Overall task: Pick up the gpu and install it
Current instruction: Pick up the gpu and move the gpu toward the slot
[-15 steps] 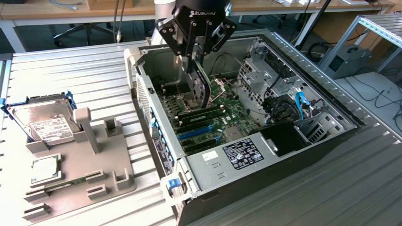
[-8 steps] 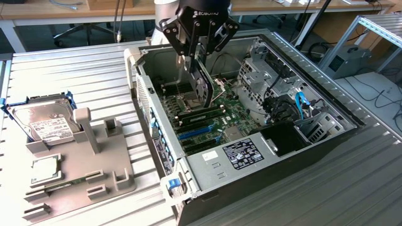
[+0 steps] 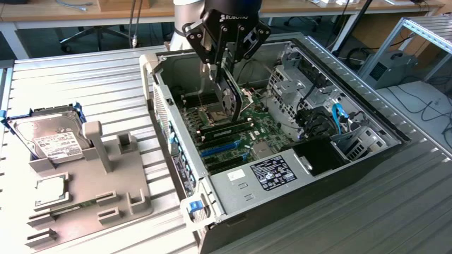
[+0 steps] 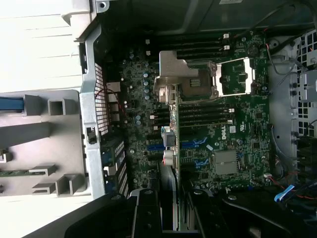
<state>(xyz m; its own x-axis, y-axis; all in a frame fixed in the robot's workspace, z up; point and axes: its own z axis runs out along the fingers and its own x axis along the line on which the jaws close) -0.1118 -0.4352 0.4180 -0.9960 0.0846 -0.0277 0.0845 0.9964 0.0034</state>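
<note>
At the exterior view's left a hard drive (image 3: 50, 138) sits in its grey holder (image 3: 106, 198), and beside it lies the open computer case (image 3: 160, 100). Over the case's motherboard (image 3: 265, 129) the gripper (image 3: 227, 66), jaws partly closed, clamps the gpu (image 3: 234, 94) by its upper end. The card hangs on edge directly beneath the fingers, long axis apparently pointing down at the board and its lower end clear of it, with the blue expansion slots (image 3: 220, 150) just toward the camera.

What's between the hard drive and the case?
Exterior view: grey holder's upright posts stand between the silver hard drive and open metal computer case.
</note>
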